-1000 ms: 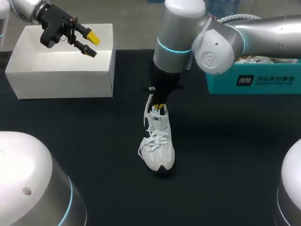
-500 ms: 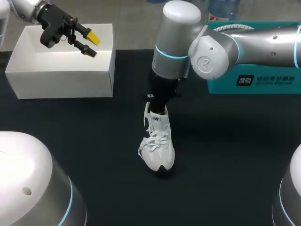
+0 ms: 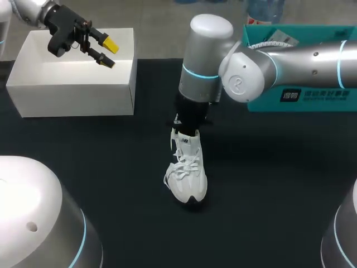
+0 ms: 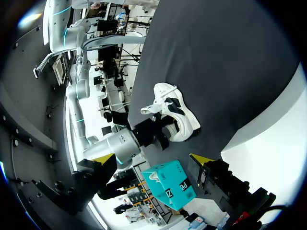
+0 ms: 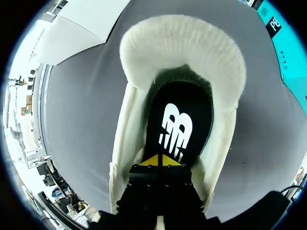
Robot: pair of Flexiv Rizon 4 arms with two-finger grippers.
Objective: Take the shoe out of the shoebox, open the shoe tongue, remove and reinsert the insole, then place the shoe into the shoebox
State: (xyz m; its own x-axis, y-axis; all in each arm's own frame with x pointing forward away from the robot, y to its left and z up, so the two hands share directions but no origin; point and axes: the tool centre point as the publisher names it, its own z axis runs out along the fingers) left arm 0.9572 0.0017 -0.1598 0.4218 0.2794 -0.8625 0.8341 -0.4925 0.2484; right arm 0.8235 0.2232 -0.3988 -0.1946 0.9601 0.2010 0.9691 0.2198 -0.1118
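Observation:
A white sneaker [image 3: 187, 173] stands upright on the black table mat, toe toward the front edge. My right gripper [image 3: 187, 130] comes straight down into its collar, the tips hidden there in the head view. In the right wrist view that gripper [image 5: 159, 160] is shut, its yellow tips together and resting on the black insole [image 5: 178, 125] with a white logo, inside the padded white collar [image 5: 184, 45]. My left gripper [image 3: 104, 50] hangs open over the white shoebox [image 3: 72, 89] at the back left, holding nothing. From the left wrist view the sneaker [image 4: 173, 112] lies well ahead of that gripper [image 4: 152, 160].
A teal box [image 3: 304, 95] stands at the back right, behind my right arm [image 3: 290, 61]; it also shows in the left wrist view, teal box [image 4: 172, 184]. The black mat [image 3: 268, 184] is bare around the shoe.
My right arm has lowered its gripper deeper into the shoe's collar, so the yellow tips no longer show from above. The left arm and the shoe have stayed put.

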